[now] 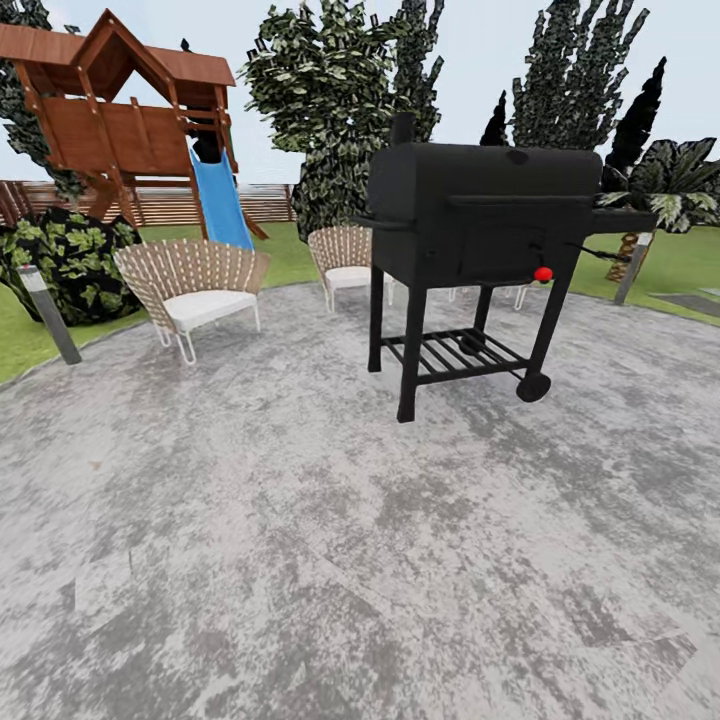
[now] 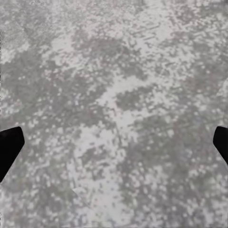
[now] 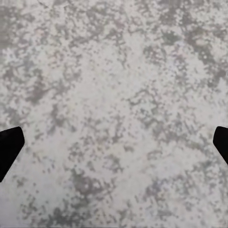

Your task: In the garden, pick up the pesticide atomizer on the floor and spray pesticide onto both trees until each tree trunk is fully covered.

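The left claw [image 2: 114, 142] stands wide, its two black fingertips [image 2: 9, 147] at opposite edges of the left wrist view with nothing between them but mottled grey paving [image 2: 114, 85]. The right claw [image 3: 114, 142] is spread just as wide, dark fingertips [image 3: 9, 147] far apart over the same pale speckled ground, holding nothing.

In the head view the grey paved patio [image 1: 300, 560] spreads across the foreground. On it stands a black barrel grill [image 1: 485, 235] on a wheeled frame, with a red knob [image 1: 543, 274] on its front. To its left sit two wicker chairs with white cushions, one nearer [image 1: 192, 285] and one farther back [image 1: 345, 258], partly behind the grill. Beyond the paving lies green lawn [image 1: 285, 255], a wooden playhouse [image 1: 120, 110] with a blue slide [image 1: 222, 205], and a slatted brown fence [image 1: 170, 203]. Leafy trees [image 1: 335, 100] rise behind the grill; their trunks are hidden. The atomizer cannot be made out.
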Motion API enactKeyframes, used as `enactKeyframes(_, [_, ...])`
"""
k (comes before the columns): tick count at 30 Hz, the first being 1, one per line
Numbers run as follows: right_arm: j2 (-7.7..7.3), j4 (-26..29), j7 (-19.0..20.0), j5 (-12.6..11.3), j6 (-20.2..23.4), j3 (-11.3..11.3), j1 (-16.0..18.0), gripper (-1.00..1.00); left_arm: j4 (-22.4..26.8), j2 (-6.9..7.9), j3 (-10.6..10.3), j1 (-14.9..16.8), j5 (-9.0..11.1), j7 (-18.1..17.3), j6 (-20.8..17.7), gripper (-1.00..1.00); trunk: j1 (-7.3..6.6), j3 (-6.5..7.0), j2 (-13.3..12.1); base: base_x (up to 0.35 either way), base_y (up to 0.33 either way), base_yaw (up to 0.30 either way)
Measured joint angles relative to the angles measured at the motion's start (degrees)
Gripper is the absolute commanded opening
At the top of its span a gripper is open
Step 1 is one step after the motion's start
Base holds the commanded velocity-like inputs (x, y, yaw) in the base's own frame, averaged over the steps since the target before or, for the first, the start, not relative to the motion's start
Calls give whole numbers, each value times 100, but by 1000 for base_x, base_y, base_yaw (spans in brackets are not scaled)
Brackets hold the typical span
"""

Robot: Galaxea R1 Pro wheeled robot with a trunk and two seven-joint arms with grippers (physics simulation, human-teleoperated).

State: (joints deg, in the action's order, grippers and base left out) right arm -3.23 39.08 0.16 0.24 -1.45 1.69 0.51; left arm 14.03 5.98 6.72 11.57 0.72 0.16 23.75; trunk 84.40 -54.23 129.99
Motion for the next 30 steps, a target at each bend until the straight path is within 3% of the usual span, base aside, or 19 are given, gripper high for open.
enactKeyframes(6, [5, -17, -8, 0, -6, -7, -1, 100, -1, 0, 8, 1, 0, 0, -2, 100, 0, 0, 0, 312, 174, -62])
enactKeyframes(21, [6, -31, -8, 0, -6, 1, -1, 100, -3, 8, 9, 2, 0, 0, 6, 100, 0, 0, 0, 294, 208, -253])
enactKeyframes(30, [6, -28, -8, 0, -6, 3, -2, 100, -3, -3, 7, 2, 0, 0, 2, 100, 3, 0, 0, 91, 116, -269])
